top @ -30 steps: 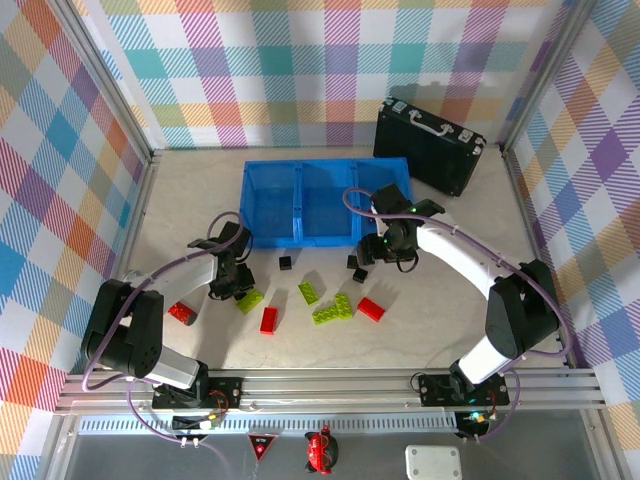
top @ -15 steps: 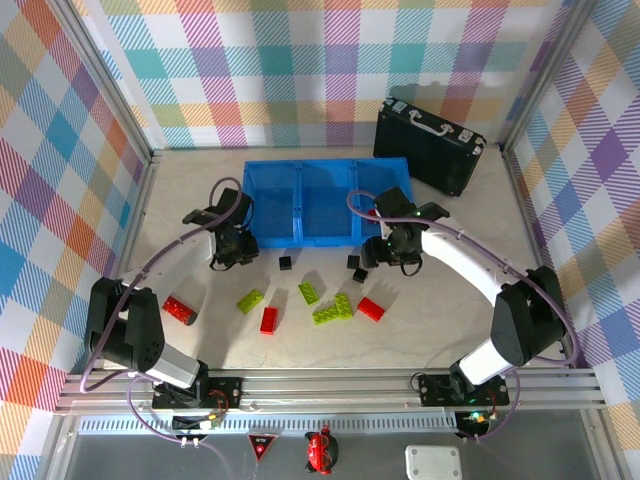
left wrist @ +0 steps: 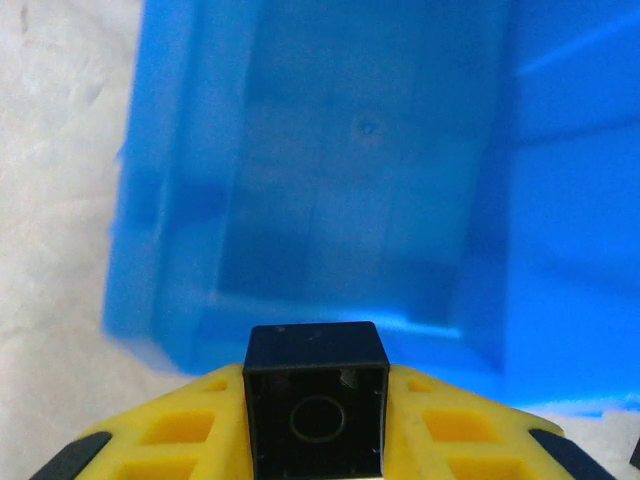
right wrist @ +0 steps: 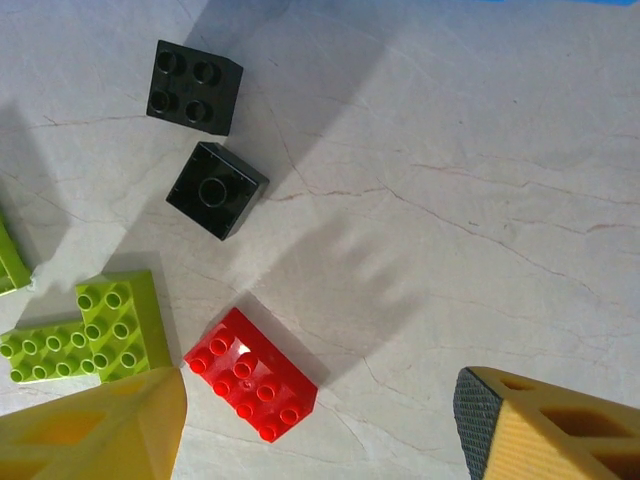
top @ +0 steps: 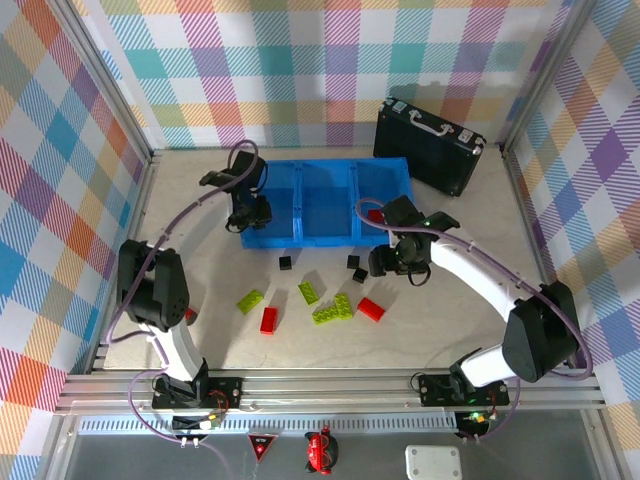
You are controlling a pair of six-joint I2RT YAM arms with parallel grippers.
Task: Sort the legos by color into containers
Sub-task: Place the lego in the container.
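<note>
A: What is the left end effector (top: 249, 213) doing?

B: It is clenching a small black cube (left wrist: 316, 405) between its yellow fingers (left wrist: 222, 420) and hanging over the left compartment (left wrist: 350, 200) of the blue tray (top: 325, 165). The cube is sitting close to an outer wall, not over the middle.

A: So what is worrying you?

B: I am judging that letting go here is risking a hit on that thin wall. The cube is hard, glossy plastic, and the tray floor is looking just as slick. It could be bouncing out onto the surface (right wrist: 480, 200).

A: And the right end effector (right wrist: 320, 405)?

B: It is hovering released and empty, jaws wide, above the pale, veined surface. A red brick (right wrist: 252, 375) with two rows of studs is lying between the fingers, nearer the left one. An L-shaped lime-green piece (right wrist: 100, 325) is lying just beside the brick, partly under that finger.

A: Trouble?

B: Closing there could be dragging the lime piece along and mixing colours. Two black square bricks (right wrist: 195, 86) are lying farther off, apart from the red one.
</note>
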